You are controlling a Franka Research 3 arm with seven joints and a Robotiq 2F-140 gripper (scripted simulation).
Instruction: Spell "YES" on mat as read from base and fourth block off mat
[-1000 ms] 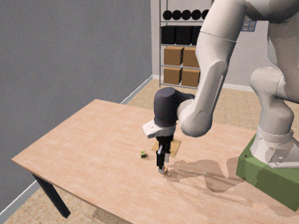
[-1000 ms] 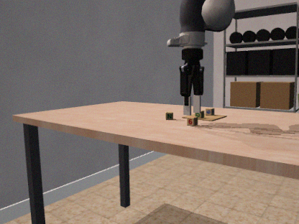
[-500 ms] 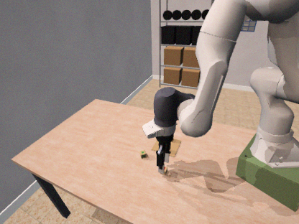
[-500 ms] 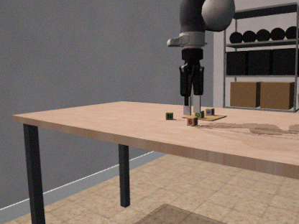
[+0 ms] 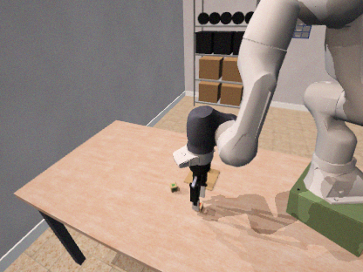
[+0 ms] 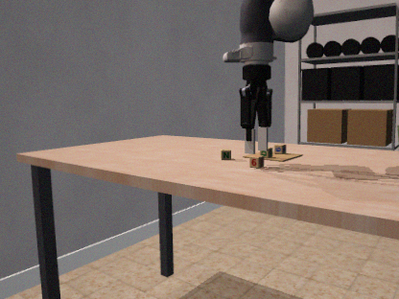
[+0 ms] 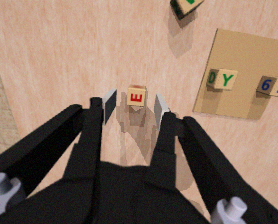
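Nearest in the exterior view is the bench (image 5: 109,168) (image 6: 144,161) (image 7: 50,50); on it, off the mat, sits the E block (image 5: 201,207) (image 6: 256,162) (image 7: 136,96), its red E facing up and a red 6 on 1 side; the gripper (image 5: 199,200) (image 6: 256,151) (image 7: 135,99) points down over it, released and part-way open, with its 2 pads apart and a gap on either side of the block in the wrist view; to the left in the exterior view, also off the mat, is the N block (image 5: 174,187) (image 6: 225,154) (image 7: 186,7), with a green N on its side.

Farther back, the thin tan mat (image 5: 211,177) (image 6: 286,157) (image 7: 240,45) lies flat and carries 2 blocks, set apart; the Y block (image 6: 266,152) (image 7: 222,79) has a green Y on top; the other block (image 6: 280,149) (image 7: 268,86) shows a blue 6 on its side, its top letter too cut off to read; farthest back, a metal shelf (image 5: 195,68) (image 6: 300,89) stands by the wall.
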